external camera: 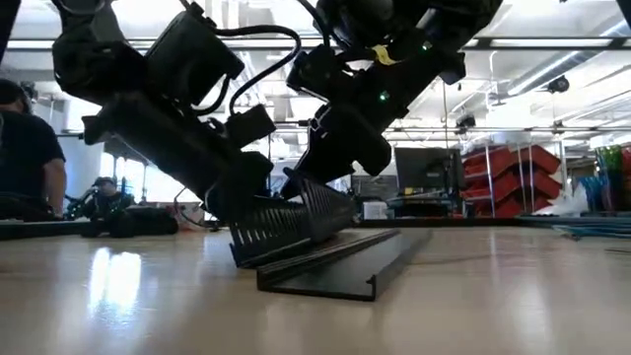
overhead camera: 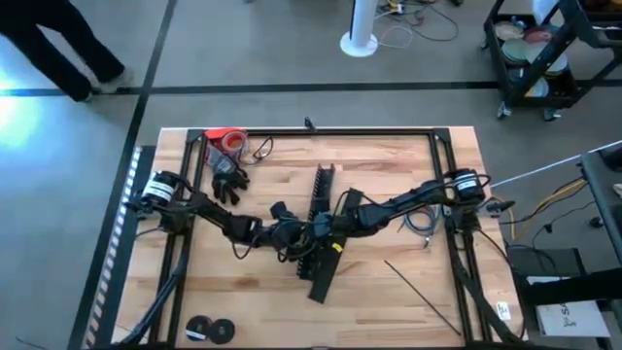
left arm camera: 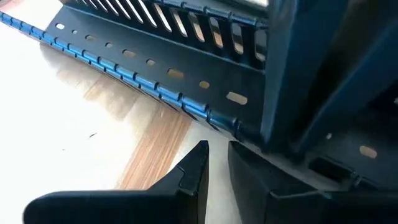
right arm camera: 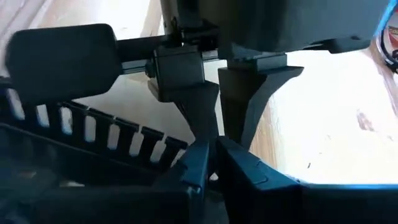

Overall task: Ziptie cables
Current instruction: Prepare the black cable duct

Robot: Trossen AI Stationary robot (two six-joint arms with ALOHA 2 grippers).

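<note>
At the middle of the worktop [overhead camera: 408,292], the left claw [left arm camera: 216,163] and right claw [right arm camera: 214,152], both nearly closed, meet beside the tilted slotted bar [overhead camera: 321,209], the cables [overhead camera: 420,222] lying apart by the right arm's base.

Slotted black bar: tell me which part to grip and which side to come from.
Take the slotted black bar by one comb-like side wall, pinching across the thin wall from above. It lies tilted against the flat black strip, which leaves its raised wall exposed. Probably best to go for the free end at the top of the high view, since the left gripper and right gripper crowd its middle.
</note>
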